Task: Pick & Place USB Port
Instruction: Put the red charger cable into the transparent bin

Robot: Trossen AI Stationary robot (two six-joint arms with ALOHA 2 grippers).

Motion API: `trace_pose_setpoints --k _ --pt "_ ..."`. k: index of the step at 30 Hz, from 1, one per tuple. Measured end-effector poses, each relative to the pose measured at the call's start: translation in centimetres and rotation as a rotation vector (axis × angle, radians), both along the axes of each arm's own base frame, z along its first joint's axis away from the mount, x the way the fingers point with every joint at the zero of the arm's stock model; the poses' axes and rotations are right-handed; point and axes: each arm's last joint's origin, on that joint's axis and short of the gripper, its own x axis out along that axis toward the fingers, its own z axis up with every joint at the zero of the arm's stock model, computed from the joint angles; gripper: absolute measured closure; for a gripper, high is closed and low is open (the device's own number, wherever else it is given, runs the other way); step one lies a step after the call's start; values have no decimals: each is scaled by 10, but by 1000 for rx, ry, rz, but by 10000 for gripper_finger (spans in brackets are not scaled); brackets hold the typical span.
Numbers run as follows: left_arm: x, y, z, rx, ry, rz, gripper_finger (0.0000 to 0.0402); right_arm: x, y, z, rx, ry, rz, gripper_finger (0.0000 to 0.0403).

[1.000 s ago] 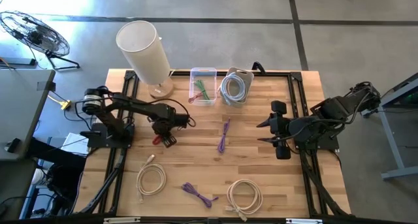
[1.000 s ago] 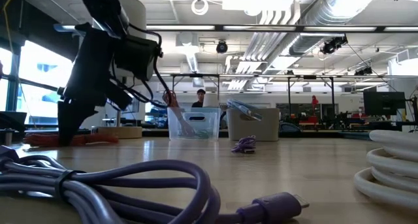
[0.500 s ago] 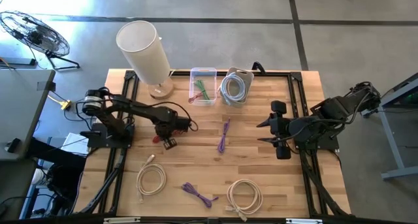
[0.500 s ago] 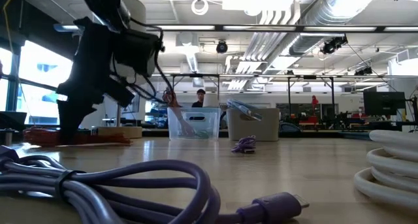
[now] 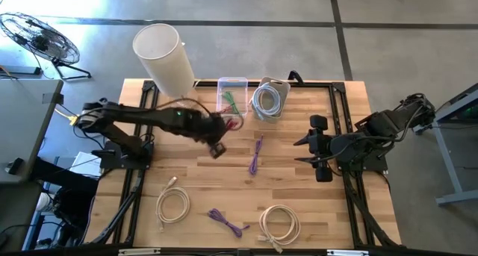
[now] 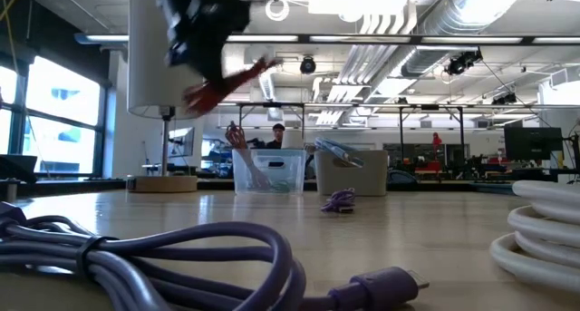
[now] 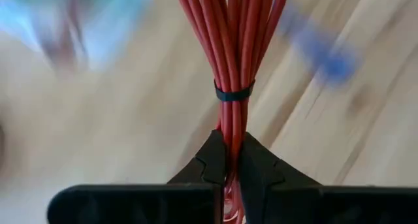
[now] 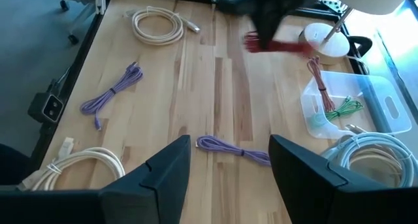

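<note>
Carrying a red cable bundle [image 7: 234, 67] clamped between closed fingers, the left gripper [image 5: 217, 147] hangs above the desk [image 5: 299, 181] just below the clear bin [image 5: 232, 97] at upper centre of the high view. Pickup looks done; the drop into the bin remains. At right, the right gripper [image 5: 317, 148] waits, fingers apart and empty.

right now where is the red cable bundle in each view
high view: red cable bundle at the left hand, beside the clear bin.
low view: upper left, lifted, above the clear bin.
left wrist view: centre, clamped between the fingers.
right wrist view: top centre.
Shared landmark: the clear bin.
</note>
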Motion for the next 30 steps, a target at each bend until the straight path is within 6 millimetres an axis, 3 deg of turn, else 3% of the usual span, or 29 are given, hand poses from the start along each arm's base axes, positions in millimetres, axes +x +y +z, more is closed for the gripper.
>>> trace_pose_setpoints --k 6,12,18,30 --pt "17 37 62 158 -319 88 388 0 0 0 15 2 -12 203" --pt "24 81 85 148 -577 185 388 0 0 0 51 5 -27 203" --pt "36 108 71 75 -617 317 389 -3 6 -1 98 13 -11 203" --pt "68 117 21 59 -543 592 389 -8 33 -6 84 9 14 203"
